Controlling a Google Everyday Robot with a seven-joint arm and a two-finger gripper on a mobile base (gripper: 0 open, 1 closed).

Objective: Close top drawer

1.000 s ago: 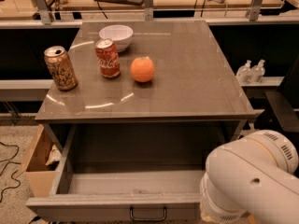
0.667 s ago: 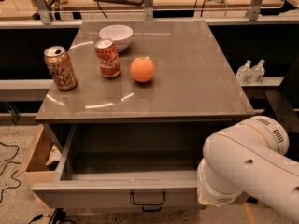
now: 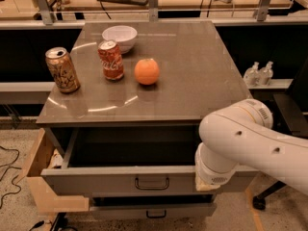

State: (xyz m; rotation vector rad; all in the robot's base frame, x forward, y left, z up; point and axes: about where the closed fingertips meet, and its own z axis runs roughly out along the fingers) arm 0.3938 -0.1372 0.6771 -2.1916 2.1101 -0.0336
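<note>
Now the gripper [image 3: 208,183] sits at the end of the white arm [image 3: 250,138], pressed against the right part of the top drawer [image 3: 110,181] front, right of its dark bar handle [image 3: 151,183]. The wrist hides the jaws, so I cannot tell whether they are apart or together. The drawer is still partly open under the worktop [image 3: 202,76], but pushed further in than a moment ago, and the arm has followed it toward the cabinet. An orange [image 3: 146,71], a red cola can [image 3: 110,60], a tan can [image 3: 62,70] and a white bowl [image 3: 120,35] have not moved.
</note>
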